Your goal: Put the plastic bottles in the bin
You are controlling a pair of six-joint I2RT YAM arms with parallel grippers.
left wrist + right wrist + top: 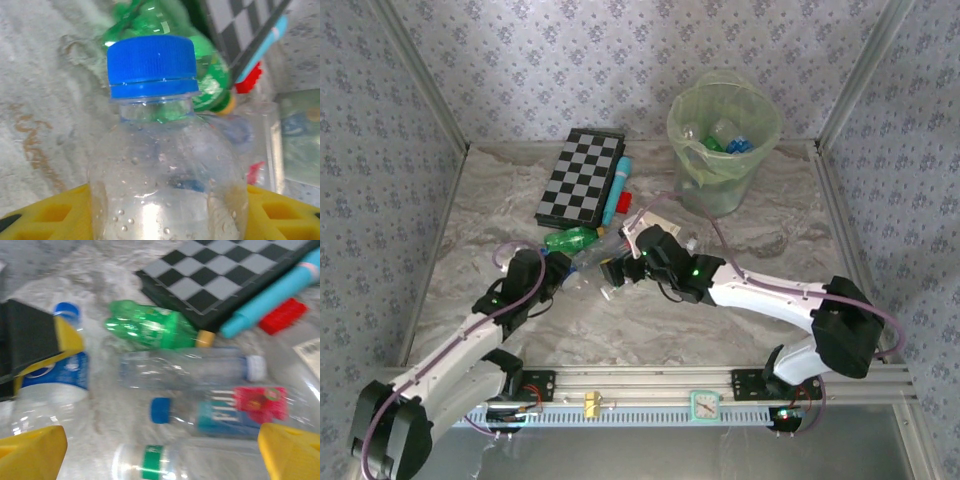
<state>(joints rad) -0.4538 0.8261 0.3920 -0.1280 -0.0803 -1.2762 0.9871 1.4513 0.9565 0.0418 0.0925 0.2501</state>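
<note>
Several plastic bottles [185,370] crowd the bench [650,325] by the checkerboard [582,175], the near edge open; left hand [167,215] clamps a clear, blue-capped bottle [165,160], right hand [162,460] spread apart.

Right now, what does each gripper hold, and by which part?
Left gripper grips the clear blue-capped plastic bottle by its body; right gripper holds nothing.
</note>
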